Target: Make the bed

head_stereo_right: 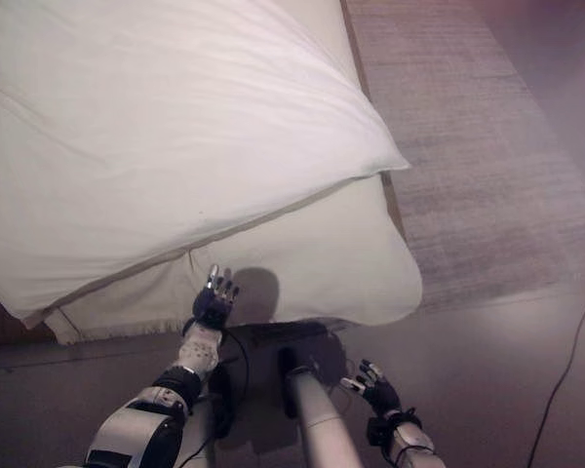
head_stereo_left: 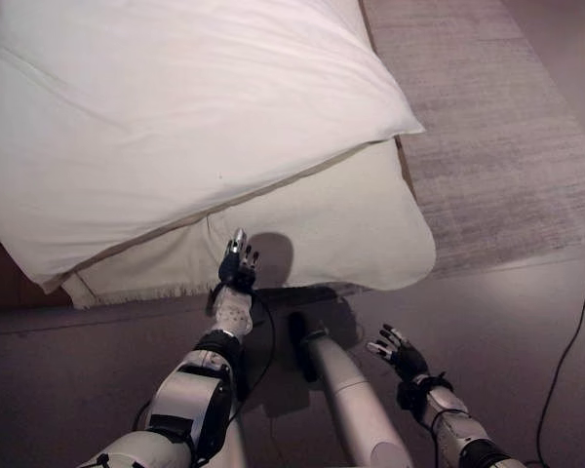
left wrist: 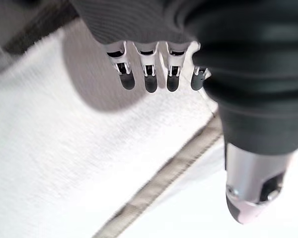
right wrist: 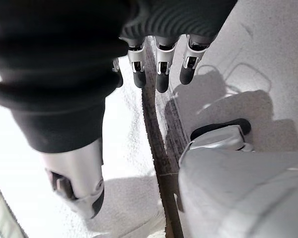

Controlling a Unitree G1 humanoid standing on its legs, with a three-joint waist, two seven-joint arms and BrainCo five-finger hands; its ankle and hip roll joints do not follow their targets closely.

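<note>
A white duvet [head_stereo_left: 175, 127] covers the bed, its corner folded over a cream blanket [head_stereo_left: 341, 234] that hangs down the bed's near edge toward the floor [head_stereo_left: 487, 302]. The left hand [head_stereo_left: 238, 265] is raised at that near edge, fingers straight and relaxed, against or just before the blanket below the duvet's hem, holding nothing. The right hand [head_stereo_left: 398, 351] hangs over the floor beside the bed, fingers spread and empty. A grey rug [head_stereo_left: 497, 146] lies along the bed's right side.

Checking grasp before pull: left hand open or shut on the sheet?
Open. The left hand is at the hanging white sheet with straight fingers and the thumb apart; nothing is pinched.
</note>
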